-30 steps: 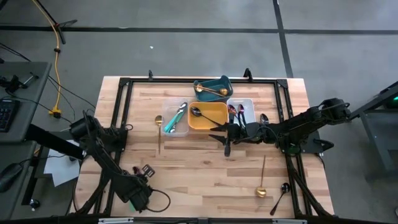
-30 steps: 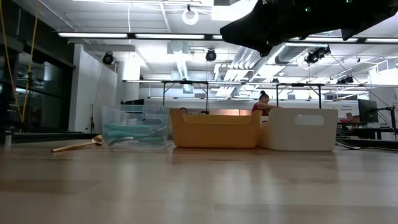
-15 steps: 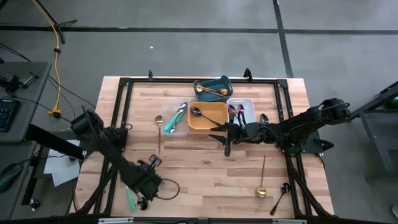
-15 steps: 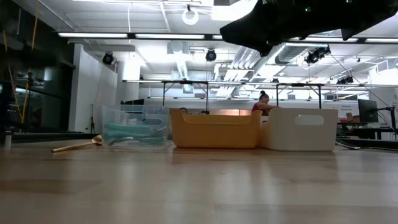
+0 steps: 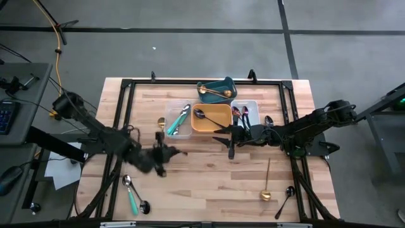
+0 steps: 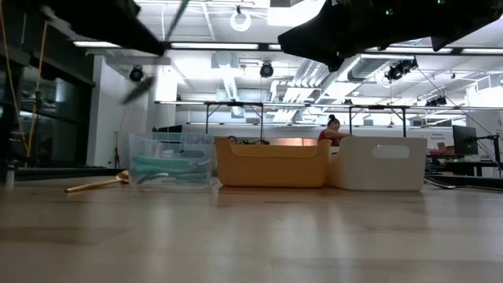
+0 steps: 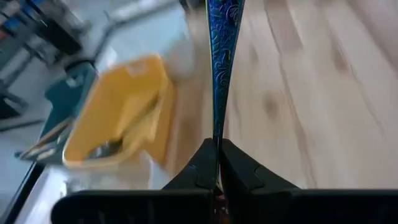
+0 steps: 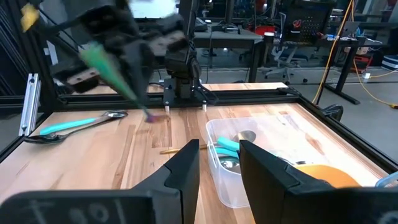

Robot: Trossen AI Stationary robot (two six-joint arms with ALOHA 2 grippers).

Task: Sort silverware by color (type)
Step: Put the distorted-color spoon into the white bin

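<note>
The left claw (image 5: pixel 166 154) was clamped shut on an iridescent utensil (image 7: pixel 222 56), sitting over the middle of the worktop (image 5: pixel 209 174), left of centre. The handle stuck steeply up from the fingers, so its long axis ran crosswise to the claw. I'd guess it goes toward the yellow tray (image 5: pixel 212 118) and white tray (image 5: pixel 251 104) by the far edge next. The right claw (image 5: pixel 229 137) hung part open, holding nothing, just in front of those trays. A teal-handled spoon (image 5: pixel 131 196) lay near the front-left corner.
</note>
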